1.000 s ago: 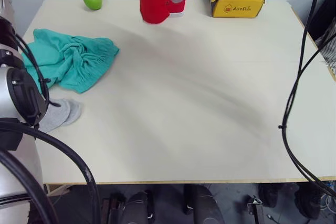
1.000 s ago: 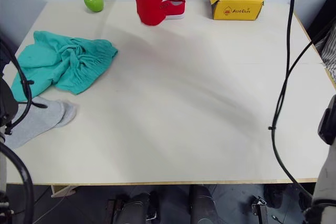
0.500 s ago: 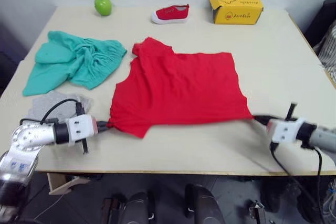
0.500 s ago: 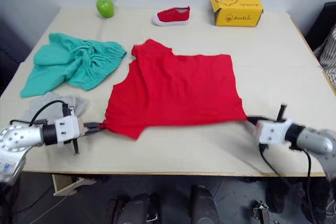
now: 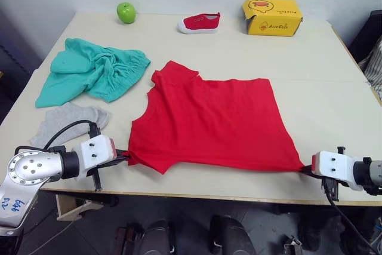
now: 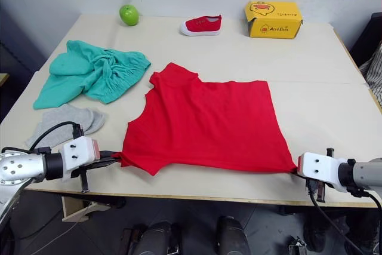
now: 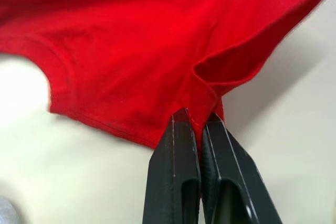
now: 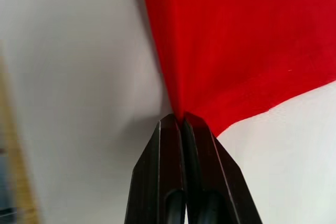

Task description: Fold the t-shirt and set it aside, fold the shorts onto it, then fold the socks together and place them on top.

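The red t-shirt (image 5: 209, 120) lies spread flat across the middle of the table, pulled out between my two arms. My left gripper (image 5: 125, 158) is shut on its near left corner, where the wrist view shows the black fingers (image 7: 178, 145) pinching a fold of red cloth. At the near right corner my right gripper (image 5: 305, 170) is shut on the hem, again seen from the wrist (image 8: 181, 121). The teal-green shorts (image 5: 95, 74) lie bunched at the left. The light grey socks (image 5: 68, 120) rest just in front of them.
A green apple (image 5: 126, 12), a small red shoe (image 5: 200, 22) and a yellow box (image 5: 271, 16) line the far edge. The table's front edge (image 5: 209, 192) runs close below the t-shirt's near hem. Bare tabletop lies to the right of the t-shirt.
One second ago the t-shirt hung in the air at the far side. It now lies spread on the table, drawn a little nearer to the front edge than half a second ago.
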Available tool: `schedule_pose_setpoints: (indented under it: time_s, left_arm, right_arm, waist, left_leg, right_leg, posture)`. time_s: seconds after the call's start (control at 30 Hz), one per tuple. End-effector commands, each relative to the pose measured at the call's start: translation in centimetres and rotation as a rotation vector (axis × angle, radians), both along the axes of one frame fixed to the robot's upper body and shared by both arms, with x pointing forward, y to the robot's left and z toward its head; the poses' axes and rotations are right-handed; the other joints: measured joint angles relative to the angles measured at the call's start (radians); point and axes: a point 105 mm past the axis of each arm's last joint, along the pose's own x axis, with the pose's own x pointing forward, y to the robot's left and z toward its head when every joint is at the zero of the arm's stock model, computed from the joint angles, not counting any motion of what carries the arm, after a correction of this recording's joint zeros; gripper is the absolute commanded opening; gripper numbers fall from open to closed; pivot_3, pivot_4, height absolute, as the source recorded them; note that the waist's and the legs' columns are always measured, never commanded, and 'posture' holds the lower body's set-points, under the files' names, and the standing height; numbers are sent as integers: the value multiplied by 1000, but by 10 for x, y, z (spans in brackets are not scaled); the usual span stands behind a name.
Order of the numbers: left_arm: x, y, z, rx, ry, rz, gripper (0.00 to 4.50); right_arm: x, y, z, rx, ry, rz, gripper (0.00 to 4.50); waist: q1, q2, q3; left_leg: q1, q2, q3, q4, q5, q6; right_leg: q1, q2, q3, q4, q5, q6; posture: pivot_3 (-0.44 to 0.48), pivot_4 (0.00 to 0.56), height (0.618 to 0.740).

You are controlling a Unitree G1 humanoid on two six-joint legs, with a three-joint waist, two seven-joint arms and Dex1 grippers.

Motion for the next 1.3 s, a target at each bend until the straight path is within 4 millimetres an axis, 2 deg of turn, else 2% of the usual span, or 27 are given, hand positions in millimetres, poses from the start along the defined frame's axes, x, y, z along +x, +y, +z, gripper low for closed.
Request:
schedule_pose_setpoints:
  time_s: [0.03,0.17,0.33,0.4,0.53,0.73,0.97,1.1,1.3]
  left_arm:
    - [-10,1,6,18,62,-10,0]
    - [-14,7,8,21,139,-1,0]
    - [-21,18,2,69,255,-40,0]
    - [-18,21,1,57,268,-38,0]
    - [-4,22,3,1,274,-35,0]
    - [21,26,5,-15,288,-48,0]
    - [44,22,16,-77,291,-40,0]
    - [49,19,14,-101,308,-34,0]
    - [61,21,11,-149,313,35,0]
  right_arm:
    - [-16,4,-9,28,121,1,76]
    - [-7,-11,-8,22,43,5,76]
    - [-5,-18,-8,56,85,21,76]
    - [-2,-19,-7,91,104,5,76]
    - [-1,-12,-6,185,184,-11,76]
    - [8,1,15,297,304,-48,76]
    - [37,13,39,357,251,-67,76]
    - [45,22,36,376,255,-72,76]
    - [55,22,27,390,199,-104,76]
  waist:
    - [0,-1,0]
    - [0,-1,0]
    - [-2,-1,0]
    - [-3,-1,0]
    - [-3,-1,0]
    - [-4,-1,0]
    - [-7,-1,0]
    - [-5,-1,0]
    - [-4,-1,0]
  left_leg:
    - [0,1,0,0,-1,0]
    - [0,1,1,2,-2,0]
    - [3,1,3,2,-1,-1]
    - [3,1,4,2,-1,-1]
    - [2,1,5,2,-1,-2]
    - [0,1,12,3,0,-2]
    - [0,1,18,3,0,-2]
    - [0,1,20,3,0,-2]
    - [-1,-1,22,5,0,-2]
  right_leg:
    - [0,1,0,-1,0,0]
    - [0,1,1,-5,0,0]
    - [-1,0,4,0,0,0]
    - [-3,0,5,2,-1,-2]
    - [-6,0,6,5,-2,-4]
    - [-13,1,11,10,-2,-4]
    - [-17,2,16,11,-2,-4]
    - [-18,3,17,11,-2,-4]
    - [-20,3,19,12,-2,-3]
  posture:
    - [0,150,740]
    - [0,150,740]
    - [0,150,740]
    - [0,150,740]
    - [0,150,740]
    - [0,150,740]
    - [0,150,740]
    - [0,150,740]
    - [0,150,740]
